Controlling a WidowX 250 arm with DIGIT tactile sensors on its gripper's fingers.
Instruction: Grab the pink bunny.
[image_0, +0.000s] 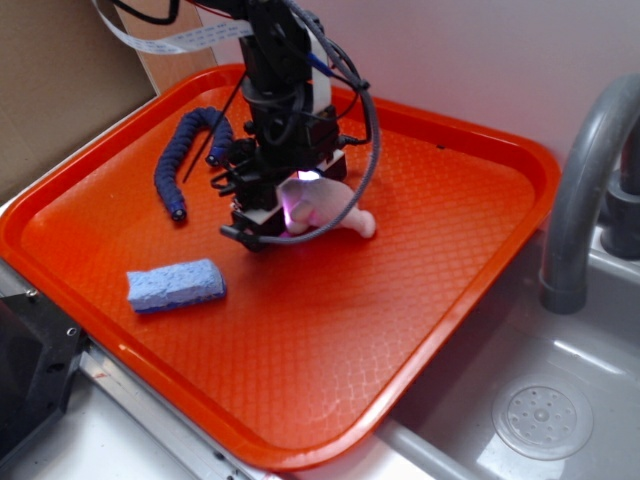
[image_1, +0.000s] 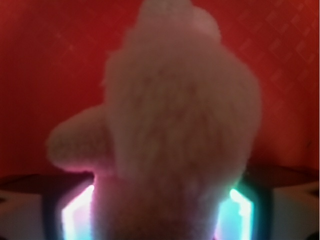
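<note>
Pink plush filled the wrist view: the bunny (image_1: 175, 125) sat right between the two lit finger pads (image_1: 75, 215), one at the lower left of the frame and one at the lower right, and both appeared to be against its sides. In the exterior view the gripper (image_0: 285, 222) stood low over the orange tray (image_0: 450, 250), just above the middle of the frame, with the bunny (image_0: 335, 210) tucked under it and a stubby limb poking out to the right. The fingers looked closed on the toy, though how firmly could not be told.

To do this step well, the squeeze probably needed to land on the round body rather than a limb or ear, since soft plush gives and can slip out. A straight, slow lift would likely keep it seated. The blue worm (image_0: 190, 150) at upper left and the sponge (image_0: 175, 285) at lower left lay well apart and posed no obstacle.

No brand, label or writing was readable anywhere.
</note>
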